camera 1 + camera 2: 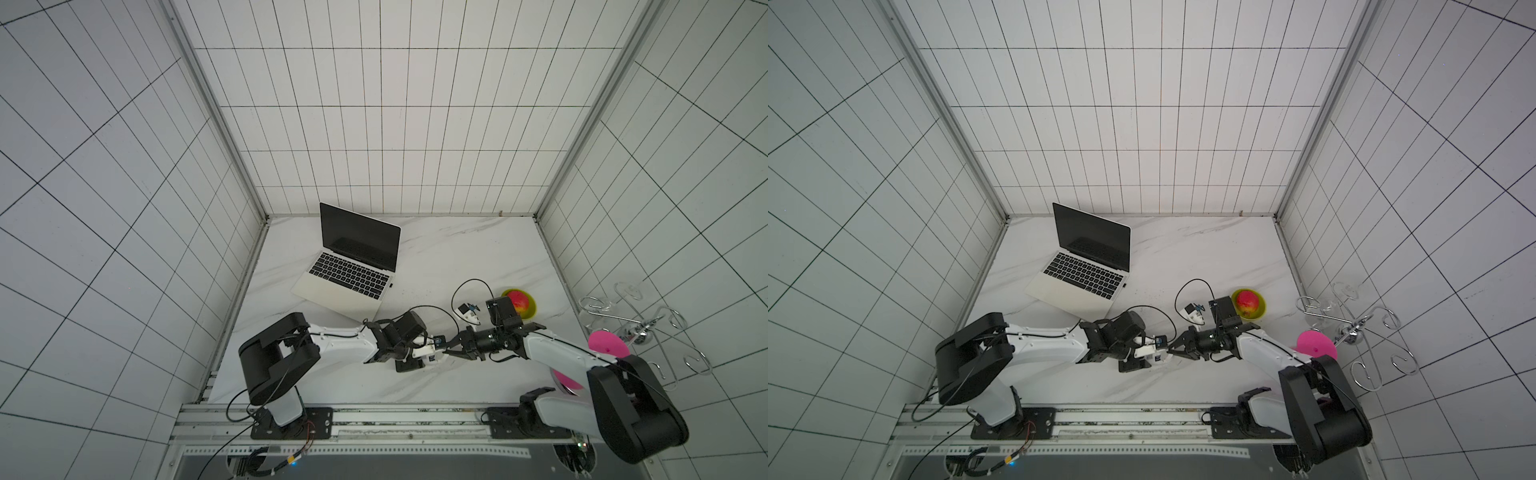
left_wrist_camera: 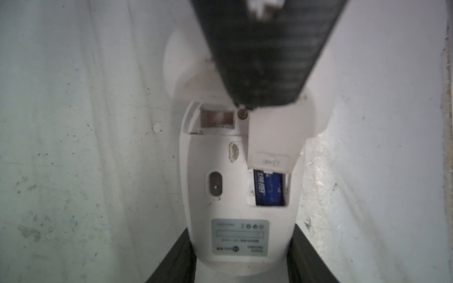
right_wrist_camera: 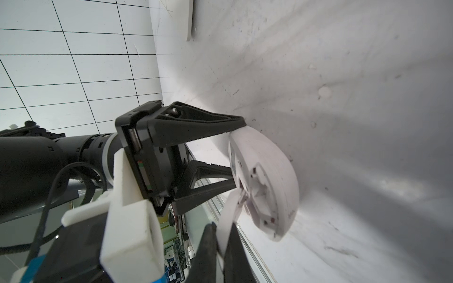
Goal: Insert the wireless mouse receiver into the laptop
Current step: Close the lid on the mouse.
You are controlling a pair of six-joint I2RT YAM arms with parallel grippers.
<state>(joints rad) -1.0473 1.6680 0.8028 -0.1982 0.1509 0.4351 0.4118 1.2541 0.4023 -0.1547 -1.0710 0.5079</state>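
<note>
Left jaws clamp the mouse (image 2: 232,213) at 6 o'clock on the table (image 1: 457,257); right jaws pinch its battery cover (image 2: 272,137). The receiver I cannot place; a black stub (image 1: 390,285) at 3 o'clock on the laptop (image 1: 353,270) may be it. Tiny, light, stiff, slick: pinch its cap.

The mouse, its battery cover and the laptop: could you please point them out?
mouse (image 2: 235,208), left wrist view, white underside.
battery cover (image 2: 272,137), left wrist view, middle.
laptop (image 1: 349,272), in a top view, keyboard.
</note>
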